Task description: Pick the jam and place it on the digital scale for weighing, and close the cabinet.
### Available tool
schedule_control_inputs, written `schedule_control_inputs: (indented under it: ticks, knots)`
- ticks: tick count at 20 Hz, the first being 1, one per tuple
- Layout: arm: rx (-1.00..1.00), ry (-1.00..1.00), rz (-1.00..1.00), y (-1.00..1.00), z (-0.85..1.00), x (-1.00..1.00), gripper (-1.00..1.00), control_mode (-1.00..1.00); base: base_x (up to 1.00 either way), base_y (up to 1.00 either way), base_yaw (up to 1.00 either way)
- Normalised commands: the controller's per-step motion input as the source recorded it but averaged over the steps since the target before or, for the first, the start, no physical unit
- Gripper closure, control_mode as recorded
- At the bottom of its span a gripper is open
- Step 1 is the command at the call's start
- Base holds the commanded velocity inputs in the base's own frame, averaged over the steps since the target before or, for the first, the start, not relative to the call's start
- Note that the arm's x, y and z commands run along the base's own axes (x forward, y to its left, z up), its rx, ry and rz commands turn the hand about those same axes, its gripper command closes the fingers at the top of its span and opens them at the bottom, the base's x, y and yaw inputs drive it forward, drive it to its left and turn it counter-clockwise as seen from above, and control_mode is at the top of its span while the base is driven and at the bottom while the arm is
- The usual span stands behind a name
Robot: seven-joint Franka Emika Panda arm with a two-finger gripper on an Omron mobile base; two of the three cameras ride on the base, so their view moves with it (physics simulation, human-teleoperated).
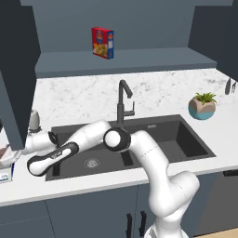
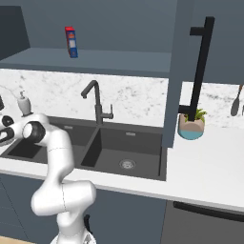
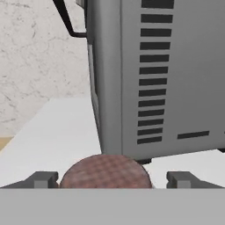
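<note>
White marble table [image 1: 162, 90] carries a dark sink [image 1: 186, 139] and a potted plant [image 1: 202, 106] at three o'clock of the left base view. A red-and-yellow box [image 1: 102, 42] stands on the cabinet shelf [image 1: 130, 60] at twelve. The arm [image 1: 139, 153] reaches toward nine, where the scale's [image 1: 5, 175] blue edge shows behind the open door [image 1: 16, 83].

Right base view: the other door [image 2: 183, 71] hangs open with its black handle [image 2: 200, 66] at one o'clock.

Hand view: the jam [image 3: 105, 172] lid sits at six, between the fingers [image 3: 41, 179], which stand apart and clear of it, before a grey vented appliance [image 3: 167, 74].
</note>
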Motion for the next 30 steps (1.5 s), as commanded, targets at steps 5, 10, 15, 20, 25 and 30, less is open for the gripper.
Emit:
schedule_control_inputs:
  ticks: [5,10,15,20,25,30]
  knots:
    - [0.0,0.02,0.0,-0.03,0.53,0.0,-1.0,-1.0,0.0,0.0,0.0]
    - [0.0,0.0,0.0,-0.19,0.54,-0.04,-1.0,-1.0,0.0,0.0,0.0]
    - [0.02,0.0,-0.01,-0.45,0.39,-0.27,-1.0,-1.0,0.0,0.0,0.0]
    - [0.1,-0.02,-0.07,-0.65,0.07,-0.44,-1.0,-1.0,0.0,0.0,0.0]
    - [0.23,0.0,-0.22,-0.72,-0.04,-0.42,-1.0,-1.0,0.0,0.0,0.0]
    - [0.18,0.0,-0.24,-0.79,0.72,-0.03,-1.0,-1.0,0.0,0.0,0.0]
